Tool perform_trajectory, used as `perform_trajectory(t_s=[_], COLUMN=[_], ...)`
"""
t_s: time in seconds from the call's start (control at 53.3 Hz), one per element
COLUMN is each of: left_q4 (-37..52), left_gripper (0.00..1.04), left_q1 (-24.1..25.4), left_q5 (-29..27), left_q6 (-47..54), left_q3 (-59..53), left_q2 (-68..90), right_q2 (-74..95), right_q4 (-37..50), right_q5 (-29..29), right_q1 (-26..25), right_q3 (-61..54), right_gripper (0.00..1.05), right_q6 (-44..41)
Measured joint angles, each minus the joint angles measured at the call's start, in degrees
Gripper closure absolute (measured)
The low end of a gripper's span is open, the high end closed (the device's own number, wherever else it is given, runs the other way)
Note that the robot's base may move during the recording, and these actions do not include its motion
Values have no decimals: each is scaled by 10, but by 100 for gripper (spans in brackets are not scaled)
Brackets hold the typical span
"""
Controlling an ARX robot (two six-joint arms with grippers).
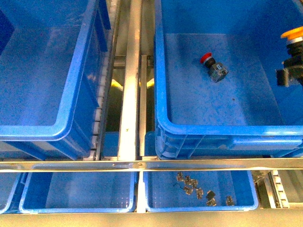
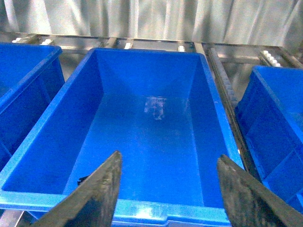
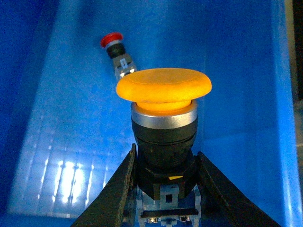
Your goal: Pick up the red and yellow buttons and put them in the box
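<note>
Gripping the yellow button (image 3: 164, 123) by its black body, the right gripper (image 3: 165, 189) hangs over the box (image 1: 227, 130); red button (image 1: 213, 65) lies on its floor. Left gripper (image 2: 165, 189) gapes wide, holding nothing.

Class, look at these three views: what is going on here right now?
The right gripper has its jaws shut on the yellow button, holding it cap-up over the box. The red button already lies on its side on the box floor. The left gripper is open and holds nothing, over a different blue bin that shows a small black object on its floor in the left wrist view.
</note>
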Motion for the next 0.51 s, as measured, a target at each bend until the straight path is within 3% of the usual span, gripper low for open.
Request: perform_trajectory(t_s=[0.169,0.375,0.506], left_q4=[0,0,0], left_gripper=[6,8,8], left_q1=[0,0,0], left_q5=[0,0,0], left_q6=[1,1,1], left_q3=[0,0,0], left_q2=[0,0,0], right_q2=[152,348,409], right_q4=[-52,-144,-173], right_q5=[24,60,71], right_q1=[-12,-5,5], right_q3=[152,389,473], right_gripper=[77,77,77], right_q6=[55,104,108])
